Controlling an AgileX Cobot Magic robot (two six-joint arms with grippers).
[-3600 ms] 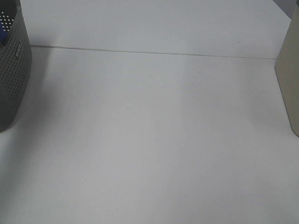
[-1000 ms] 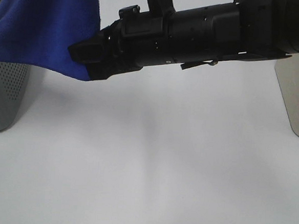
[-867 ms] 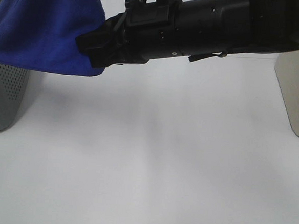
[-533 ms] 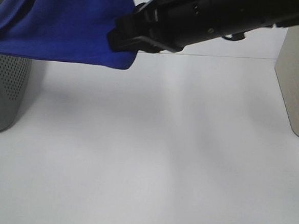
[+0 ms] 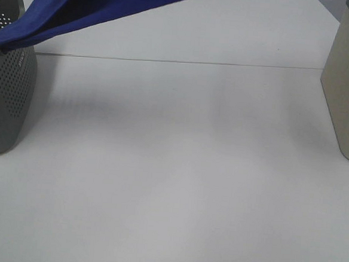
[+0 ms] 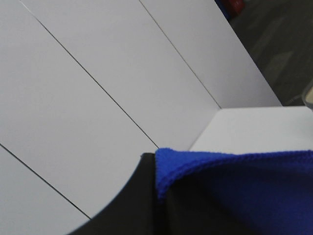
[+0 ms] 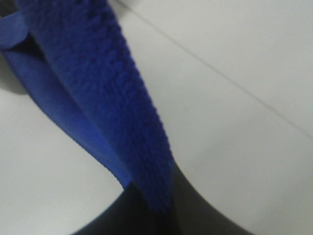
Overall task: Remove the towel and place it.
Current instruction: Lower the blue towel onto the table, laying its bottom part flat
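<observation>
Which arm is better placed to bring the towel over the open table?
Right, probably: the towel runs into the right gripper, and that end rises away from the basket over the table.

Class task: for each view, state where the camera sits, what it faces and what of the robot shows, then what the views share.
Exterior high: mounted above, looking down on the white table, grey basket and towel; no robot part shows.
Left wrist: on the left arm, facing past the left gripper at the towel's hem.
Right wrist: on the right arm, facing the towel running into the right gripper.
Shared: all three show the towel and white table.
</observation>
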